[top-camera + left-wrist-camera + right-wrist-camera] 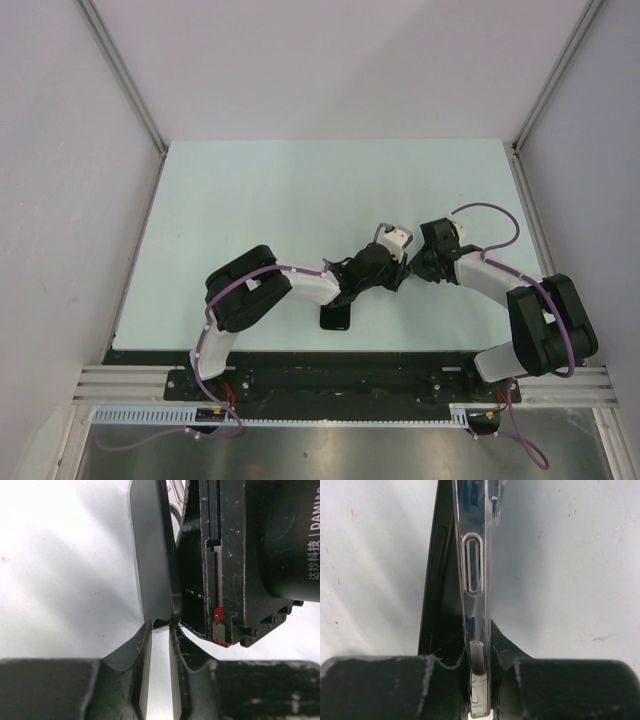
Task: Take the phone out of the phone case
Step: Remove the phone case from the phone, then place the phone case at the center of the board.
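Where the left gripper (388, 268) and right gripper (413, 262) meet in the top view, their dark bodies hide whatever they hold. Pale walls (60, 150) enclose the mint table (300, 190).

From the left wrist, the phone (150, 555) stands edge-on, its long axis running up the frame. Its lower end sits at the narrowly parted left fingers, and whether they clamp it cannot be told.

From the right wrist, the right fingers pinch the clear phone case (472, 570), with the dark phone splayed leftward off it.
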`<action>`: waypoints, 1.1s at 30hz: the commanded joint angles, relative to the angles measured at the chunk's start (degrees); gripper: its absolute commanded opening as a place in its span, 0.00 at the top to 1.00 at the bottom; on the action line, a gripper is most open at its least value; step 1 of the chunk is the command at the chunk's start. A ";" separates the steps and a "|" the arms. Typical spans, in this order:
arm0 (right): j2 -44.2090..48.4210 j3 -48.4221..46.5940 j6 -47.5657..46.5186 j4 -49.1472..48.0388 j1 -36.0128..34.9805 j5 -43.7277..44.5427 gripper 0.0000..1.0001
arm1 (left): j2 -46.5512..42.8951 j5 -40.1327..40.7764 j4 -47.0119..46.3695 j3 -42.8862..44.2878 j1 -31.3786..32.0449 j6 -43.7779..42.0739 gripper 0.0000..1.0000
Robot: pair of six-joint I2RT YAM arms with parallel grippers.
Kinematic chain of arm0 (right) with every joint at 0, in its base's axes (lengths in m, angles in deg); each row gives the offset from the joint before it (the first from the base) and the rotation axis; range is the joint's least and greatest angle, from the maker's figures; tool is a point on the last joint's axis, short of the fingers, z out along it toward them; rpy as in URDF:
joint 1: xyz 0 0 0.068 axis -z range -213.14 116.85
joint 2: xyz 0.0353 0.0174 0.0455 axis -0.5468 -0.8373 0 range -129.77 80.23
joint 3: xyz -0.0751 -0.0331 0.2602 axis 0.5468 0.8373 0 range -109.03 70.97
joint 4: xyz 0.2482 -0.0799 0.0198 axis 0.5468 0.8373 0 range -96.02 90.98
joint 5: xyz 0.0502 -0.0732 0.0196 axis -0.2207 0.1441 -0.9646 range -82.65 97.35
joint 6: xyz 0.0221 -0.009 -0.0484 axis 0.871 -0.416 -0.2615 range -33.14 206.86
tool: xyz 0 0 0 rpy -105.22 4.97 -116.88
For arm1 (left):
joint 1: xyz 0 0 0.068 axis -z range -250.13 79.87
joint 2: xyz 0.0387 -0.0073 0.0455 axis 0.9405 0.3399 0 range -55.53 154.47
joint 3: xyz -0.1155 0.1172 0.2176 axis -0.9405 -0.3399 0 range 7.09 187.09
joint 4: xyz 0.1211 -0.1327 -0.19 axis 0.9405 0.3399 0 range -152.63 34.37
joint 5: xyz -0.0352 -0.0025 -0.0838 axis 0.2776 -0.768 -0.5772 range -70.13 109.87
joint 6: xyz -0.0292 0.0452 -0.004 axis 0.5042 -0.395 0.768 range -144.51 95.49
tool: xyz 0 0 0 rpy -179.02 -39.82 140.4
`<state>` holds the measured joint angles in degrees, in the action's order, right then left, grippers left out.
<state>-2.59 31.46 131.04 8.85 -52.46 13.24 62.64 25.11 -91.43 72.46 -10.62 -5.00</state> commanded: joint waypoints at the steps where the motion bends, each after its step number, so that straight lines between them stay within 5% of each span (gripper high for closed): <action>1: -0.41 3.73 -2.79 16.24 -2.31 -1.94 1.00 | 0.04 12.96 4.01 0.90 -5.54 -4.21 0.79; 11: 2.84 3.82 -3.23 19.67 -2.49 -1.15 1.00 | -0.92 16.21 5.07 2.05 -6.07 -6.76 0.83; 18: 2.67 3.82 -3.67 19.67 -3.45 -1.41 1.00 | -3.21 14.72 6.21 4.33 -6.24 -7.47 0.95; 33: 4.77 3.82 -3.40 19.75 -0.56 -1.06 1.00 | -5.32 11.99 5.42 3.02 -6.24 -5.44 0.91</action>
<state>1.51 32.49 129.66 16.64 -54.27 12.72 61.27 36.38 -84.35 74.86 -16.94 -10.51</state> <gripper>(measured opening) 0.142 0.080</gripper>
